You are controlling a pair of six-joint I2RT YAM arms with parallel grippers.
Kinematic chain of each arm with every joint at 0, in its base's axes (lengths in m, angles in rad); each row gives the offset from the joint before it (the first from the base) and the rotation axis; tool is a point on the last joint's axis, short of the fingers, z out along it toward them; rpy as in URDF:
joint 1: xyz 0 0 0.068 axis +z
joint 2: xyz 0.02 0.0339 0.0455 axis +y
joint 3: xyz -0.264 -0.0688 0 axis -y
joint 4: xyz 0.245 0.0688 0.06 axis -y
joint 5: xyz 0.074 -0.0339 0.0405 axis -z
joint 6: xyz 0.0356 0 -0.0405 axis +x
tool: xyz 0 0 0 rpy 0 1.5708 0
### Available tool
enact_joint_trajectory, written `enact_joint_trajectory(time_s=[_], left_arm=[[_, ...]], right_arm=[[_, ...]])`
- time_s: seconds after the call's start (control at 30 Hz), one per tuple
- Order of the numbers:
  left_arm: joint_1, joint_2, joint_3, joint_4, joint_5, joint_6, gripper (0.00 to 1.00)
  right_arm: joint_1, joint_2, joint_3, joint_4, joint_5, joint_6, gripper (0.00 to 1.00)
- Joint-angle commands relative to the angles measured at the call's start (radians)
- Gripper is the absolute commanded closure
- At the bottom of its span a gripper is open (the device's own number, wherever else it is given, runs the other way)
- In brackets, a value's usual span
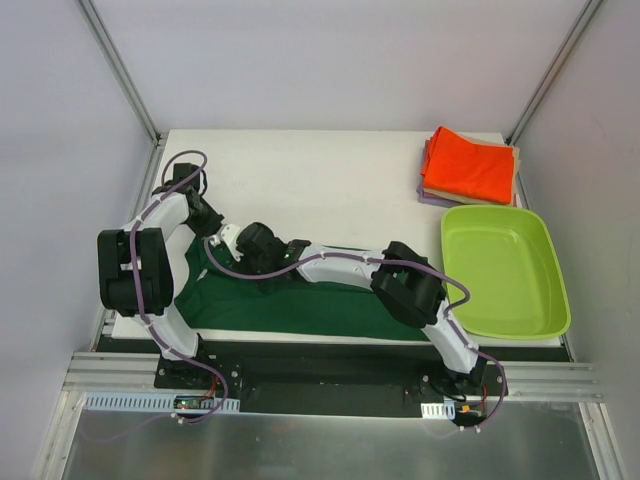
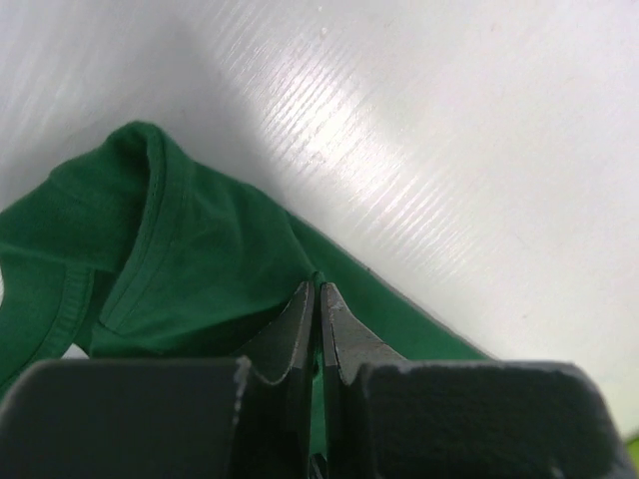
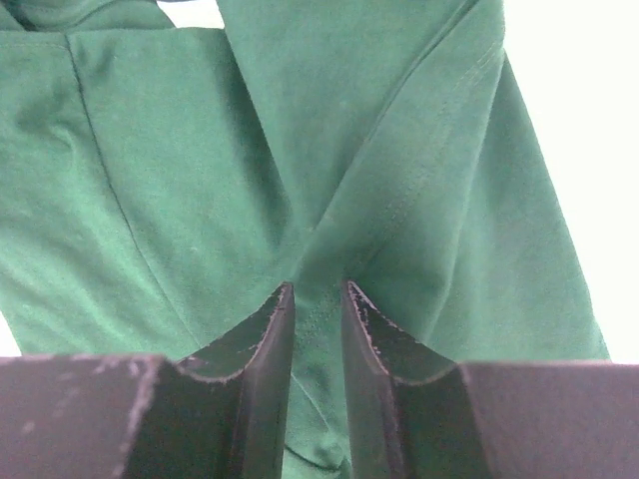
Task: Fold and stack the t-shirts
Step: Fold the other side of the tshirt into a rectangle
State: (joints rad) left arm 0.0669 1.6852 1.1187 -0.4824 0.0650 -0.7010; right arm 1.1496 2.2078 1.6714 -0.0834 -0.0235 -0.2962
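white table (image 1: 300, 170) with pale walls all round, that's the whole scene. far left first: my left gripper (image 2: 319, 289) has its fingers pressed together on the edge of the dark green shirt (image 1: 300, 305), with a thin bit of cloth caught between the tips right where the fabric meets bare table. the wrist view there shows a hemmed opening of the shirt rumpled off to the left of the fingers. the shirt itself lies spread along the near edge of the table, mostly flat, its left end bunched up where both my arms meet. my right arm reaches across over it, and my right gripper (image 3: 318, 289) is slightly open over a fold of the same green cloth, with creases fanning out from the tips. further right, at the back corner, sits the folded pile: orange shirt (image 1: 470, 165) on top, a beige one (image 1: 517, 155) peeking out under it, a lavender one (image 1: 432, 198) at the bottom. just in front of that pile is the lime-green bin (image 1: 500, 270), well apart from the green shirt.
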Motion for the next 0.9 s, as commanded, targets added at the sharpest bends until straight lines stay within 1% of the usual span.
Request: enact_joint_trajectory(time_s=[0.0, 0.07, 0.17, 0.23, 0.3, 0.33, 0.4, 0.43, 0.53, 0.7, 0.8, 0.87], left_arm=[[0.008, 0.045, 0.053, -0.007, 0.033, 0.02, 1.0], [0.01, 0.057, 0.058, -0.007, 0.039, 0.024, 1.0], [0.01, 0.067, 0.055, -0.007, 0.036, 0.026, 1.0], [0.008, 0.071, 0.052, -0.008, 0.036, 0.028, 1.0], [0.011, 0.076, 0.05, -0.007, 0.036, 0.029, 1.0], [0.011, 0.076, 0.05, -0.007, 0.036, 0.031, 1.0], [0.011, 0.074, 0.05, -0.008, 0.042, 0.032, 1.0], [0.013, 0.071, 0.05, -0.008, 0.044, 0.031, 1.0], [0.013, 0.053, 0.049, -0.008, 0.045, 0.037, 1.0], [0.016, -0.018, 0.027, -0.013, 0.05, 0.038, 1.0], [0.014, -0.079, -0.009, -0.013, 0.044, 0.032, 1.0], [0.016, -0.126, -0.043, -0.016, 0.036, 0.026, 1.0]], right_arm=[[-0.001, 0.033, 0.048, -0.039, -0.001, 0.009, 0.72], [0.001, 0.046, 0.062, -0.049, 0.005, 0.008, 0.68], [-0.001, 0.072, 0.086, -0.065, 0.013, 0.009, 0.66], [-0.004, 0.089, 0.106, -0.088, 0.005, 0.014, 0.63], [-0.002, 0.098, 0.12, -0.104, 0.004, 0.023, 0.63], [-0.002, 0.098, 0.119, -0.102, 0.008, 0.028, 0.72], [-0.004, 0.096, 0.119, -0.102, 0.057, 0.037, 0.86], [-0.002, 0.092, 0.119, -0.104, 0.072, 0.037, 0.91], [-0.005, 0.057, 0.107, -0.101, 0.099, 0.035, 0.99], [-0.005, -0.04, 0.053, -0.082, 0.076, 0.023, 1.0], [-0.004, -0.123, -0.015, -0.052, 0.034, 0.022, 1.0], [-0.004, -0.163, -0.048, -0.049, -0.029, 0.031, 1.0]])
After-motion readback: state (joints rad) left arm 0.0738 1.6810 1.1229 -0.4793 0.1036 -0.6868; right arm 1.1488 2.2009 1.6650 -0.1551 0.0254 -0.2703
